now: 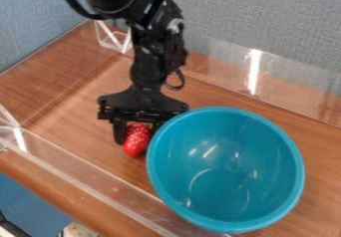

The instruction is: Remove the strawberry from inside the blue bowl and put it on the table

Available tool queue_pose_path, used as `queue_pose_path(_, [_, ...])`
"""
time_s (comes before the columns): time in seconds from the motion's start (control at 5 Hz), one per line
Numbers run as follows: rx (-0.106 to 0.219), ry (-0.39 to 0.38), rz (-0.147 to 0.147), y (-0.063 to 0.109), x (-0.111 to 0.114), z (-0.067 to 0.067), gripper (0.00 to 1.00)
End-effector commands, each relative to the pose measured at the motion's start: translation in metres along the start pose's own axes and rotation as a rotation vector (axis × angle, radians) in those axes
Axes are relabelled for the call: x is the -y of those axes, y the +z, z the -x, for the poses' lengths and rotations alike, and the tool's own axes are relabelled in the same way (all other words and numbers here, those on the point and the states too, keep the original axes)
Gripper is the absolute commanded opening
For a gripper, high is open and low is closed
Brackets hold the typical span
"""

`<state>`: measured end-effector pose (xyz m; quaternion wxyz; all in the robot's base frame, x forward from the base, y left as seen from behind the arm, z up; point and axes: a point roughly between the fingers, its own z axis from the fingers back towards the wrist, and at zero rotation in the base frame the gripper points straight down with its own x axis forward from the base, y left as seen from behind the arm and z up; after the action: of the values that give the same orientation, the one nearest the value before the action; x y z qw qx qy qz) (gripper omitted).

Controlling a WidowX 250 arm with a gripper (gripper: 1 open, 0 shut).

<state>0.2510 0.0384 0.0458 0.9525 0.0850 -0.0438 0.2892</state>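
The small red strawberry (135,139) is down at the table (60,92), just left of the blue bowl (226,171). My gripper (136,129) is lowered over it, shut on the strawberry with its black fingers either side of the fruit. The large teal-blue bowl stands at the front right, its smooth inside holding nothing I can see. The strawberry's green top is hidden by the gripper.
Low clear acrylic walls (80,186) edge the wooden table along the front, left and back. The black arm (154,37) reaches down from the upper left. A blue-grey wall stands behind the table.
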Motion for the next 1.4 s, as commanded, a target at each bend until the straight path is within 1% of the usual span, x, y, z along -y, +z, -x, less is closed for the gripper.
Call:
queue_pose_path(0.0, [0.047, -0.016, 0.032, 0.021, -0.002, 0.006, 0.00])
queue_pose_path(0.4, [0.048, -0.031, 0.039, 0.030, -0.009, 0.003, 0.00])
queue_pose_path(0.6, [0.035, -0.015, 0.032, 0.026, -0.011, 0.010, 1.00])
queue_pose_path(0.8, [0.023, 0.047, 0.030, 0.040, -0.007, 0.014, 1.00])
queue_pose_path(1.0, [0.017, 0.111, 0.047, 0.053, -0.001, 0.014, 1.00])
queue_pose_path(1.2, [0.009, 0.202, 0.044, 0.054, -0.008, 0.012, 1.00])
